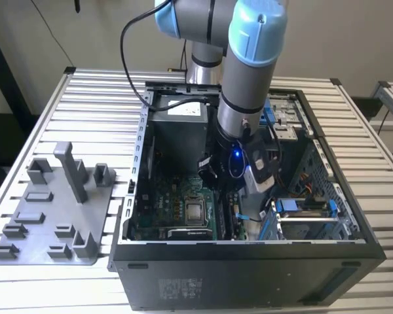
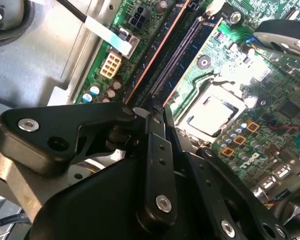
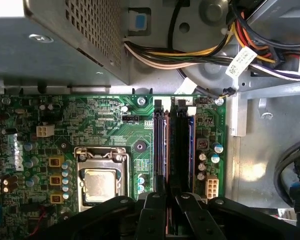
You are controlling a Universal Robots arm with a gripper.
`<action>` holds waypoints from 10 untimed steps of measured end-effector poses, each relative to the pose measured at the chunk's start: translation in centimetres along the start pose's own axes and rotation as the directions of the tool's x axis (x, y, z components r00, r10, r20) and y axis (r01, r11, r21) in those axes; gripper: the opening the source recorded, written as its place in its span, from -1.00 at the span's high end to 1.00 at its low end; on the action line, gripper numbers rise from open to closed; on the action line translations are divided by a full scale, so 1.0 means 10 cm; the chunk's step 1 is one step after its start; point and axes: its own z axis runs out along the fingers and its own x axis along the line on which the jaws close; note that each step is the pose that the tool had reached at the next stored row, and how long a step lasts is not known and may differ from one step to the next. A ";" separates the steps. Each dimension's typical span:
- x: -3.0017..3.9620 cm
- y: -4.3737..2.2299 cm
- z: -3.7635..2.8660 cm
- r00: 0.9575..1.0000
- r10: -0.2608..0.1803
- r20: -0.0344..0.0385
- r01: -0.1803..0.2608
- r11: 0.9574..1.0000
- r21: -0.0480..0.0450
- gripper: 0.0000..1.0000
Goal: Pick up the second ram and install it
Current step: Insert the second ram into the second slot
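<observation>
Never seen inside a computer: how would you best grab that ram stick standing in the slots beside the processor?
Take the ram stick by its long top edge, probably from straight above, pinching its flat faces: it stands thin and upright, with slots crowding both sides.

The robot arm [image 1: 249, 72] reaches steeply down from its base at the exterior view's 12 o'clock, its grey links and light-blue joint caps stacked nearly upright, the wrist [image 1: 239, 154] sunk low with a blue light glowing on it. In both wrist views the black gripper [image 3: 166, 200] points straight down, its fingers [image 2: 155, 150] drawn close together with a thin gap left between their tips.
</observation>
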 end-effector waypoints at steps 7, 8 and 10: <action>-0.001 0.000 0.028 1.000 0.007 0.000 -0.007 1.000 0.001 0.73; -0.001 0.000 0.028 1.000 0.011 0.000 -0.011 1.000 0.001 0.73; -0.001 0.000 0.030 1.000 0.020 0.000 -0.020 1.000 0.001 0.73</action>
